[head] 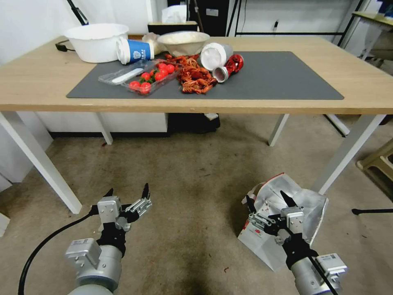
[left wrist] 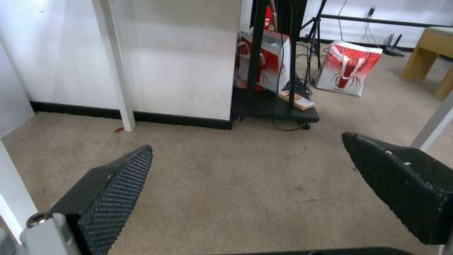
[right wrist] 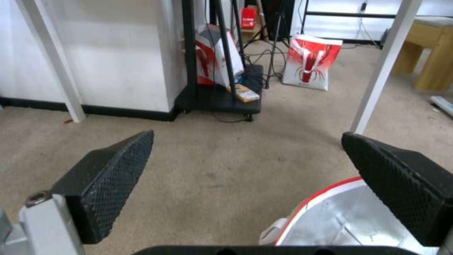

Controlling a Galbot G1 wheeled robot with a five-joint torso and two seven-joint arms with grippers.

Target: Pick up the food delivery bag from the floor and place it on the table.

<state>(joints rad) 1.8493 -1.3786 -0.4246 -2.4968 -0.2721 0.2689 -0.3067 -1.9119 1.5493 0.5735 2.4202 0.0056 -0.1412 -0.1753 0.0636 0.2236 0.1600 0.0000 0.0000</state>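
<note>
The food delivery bag (head: pixel 313 209) stands upright on the floor (head: pixel 188 172) at the lower right, its white side facing me and its foil-lined mouth open upward. My right gripper (head: pixel 266 198) hangs open just above the mouth, with nothing between its fingers. In the right wrist view the bag's red rim and foil (right wrist: pixel 339 219) sit under the right gripper (right wrist: pixel 247 152). My left gripper (head: pixel 127 191) is open over bare floor at the lower left, and it is open in the left wrist view too (left wrist: pixel 247 159). The table (head: pixel 368 94) with its grey mat (head: pixel 278 78) stands ahead.
On the table are a white bowl (head: pixel 98 41), a blue cup (head: pixel 135 51), a tomato tray (head: pixel 149 78), crayfish (head: pixel 195 78) and a red can (head: pixel 230 67). White table legs (head: pixel 348 151) (head: pixel 41 164) flank the floor space. Another red-and-white bag (right wrist: pixel 311 62) and a black stand (right wrist: pixel 222 95) sit beyond.
</note>
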